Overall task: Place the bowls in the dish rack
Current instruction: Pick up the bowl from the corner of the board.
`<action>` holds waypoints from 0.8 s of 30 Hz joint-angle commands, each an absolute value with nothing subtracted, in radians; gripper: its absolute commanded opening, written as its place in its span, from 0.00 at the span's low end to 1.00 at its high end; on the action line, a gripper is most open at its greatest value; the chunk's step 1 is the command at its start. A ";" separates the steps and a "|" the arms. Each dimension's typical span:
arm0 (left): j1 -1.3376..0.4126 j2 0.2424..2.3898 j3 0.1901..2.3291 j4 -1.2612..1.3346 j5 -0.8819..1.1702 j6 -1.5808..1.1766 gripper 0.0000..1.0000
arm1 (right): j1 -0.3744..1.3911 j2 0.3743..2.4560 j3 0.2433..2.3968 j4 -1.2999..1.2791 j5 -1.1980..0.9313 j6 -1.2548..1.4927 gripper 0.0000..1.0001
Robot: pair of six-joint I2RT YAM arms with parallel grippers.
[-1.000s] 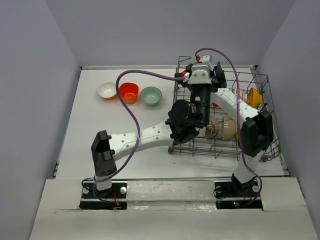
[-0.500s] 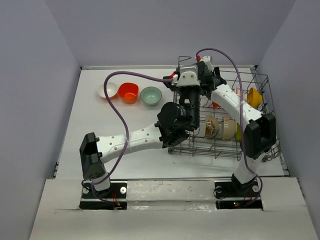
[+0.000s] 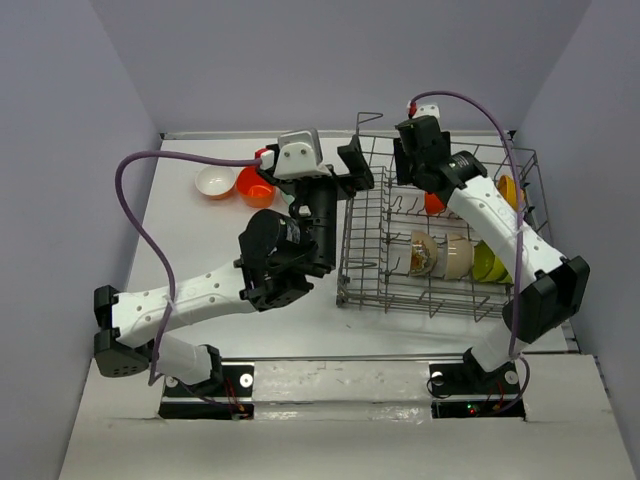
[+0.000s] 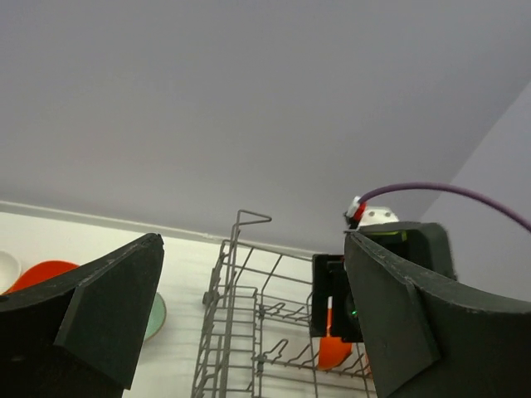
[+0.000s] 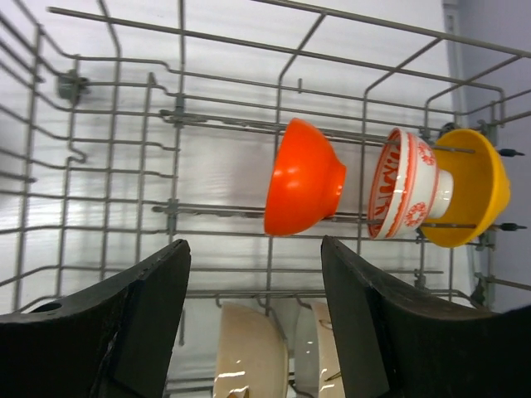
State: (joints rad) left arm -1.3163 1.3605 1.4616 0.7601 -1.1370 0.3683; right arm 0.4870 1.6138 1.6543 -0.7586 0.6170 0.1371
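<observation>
The grey wire dish rack [image 3: 352, 262] stands at the right of the table. Inside it stand a red-orange bowl [image 5: 305, 178], a white bowl with red pattern [image 5: 402, 195], an orange-yellow bowl [image 5: 469, 199], two cream bowls [image 3: 458, 257] and two lime green ones [image 3: 490, 262]. My right gripper [image 5: 254, 245] hangs open and empty over the rack, just above the red-orange bowl. My left gripper [image 3: 315, 172] is wide open and empty at the rack's back left corner. On the table to the left lie a white bowl [image 3: 213, 181], a red-orange bowl [image 3: 250, 185] and a teal bowl [image 4: 155, 315].
The left arm's forearm [image 3: 200, 295] stretches across the table left of the rack, its purple cable [image 3: 135, 215] looping over the table's left side. A grey wall [image 3: 330, 60] closes the back, close behind the rack.
My left arm has swung left, out from over the rack to its left edge. The right gripper has risen slightly above the rack. The bowls have not moved.
</observation>
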 commanded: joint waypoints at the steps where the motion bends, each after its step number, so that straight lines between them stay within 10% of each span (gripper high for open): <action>1: -1.347 1.273 1.405 0.608 -1.229 0.313 0.99 | 0.497 1.516 1.660 -0.775 0.416 0.187 0.70; 24: -1.358 0.930 1.349 -0.382 -1.287 -0.416 0.99 | 0.497 1.260 1.559 -0.681 -0.208 0.281 0.71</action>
State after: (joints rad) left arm -1.3552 0.9886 1.3705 -0.3279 -1.2613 -0.3401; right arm 0.4870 1.3148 1.5719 -0.7376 -0.1120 0.2485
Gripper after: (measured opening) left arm 0.989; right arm 0.710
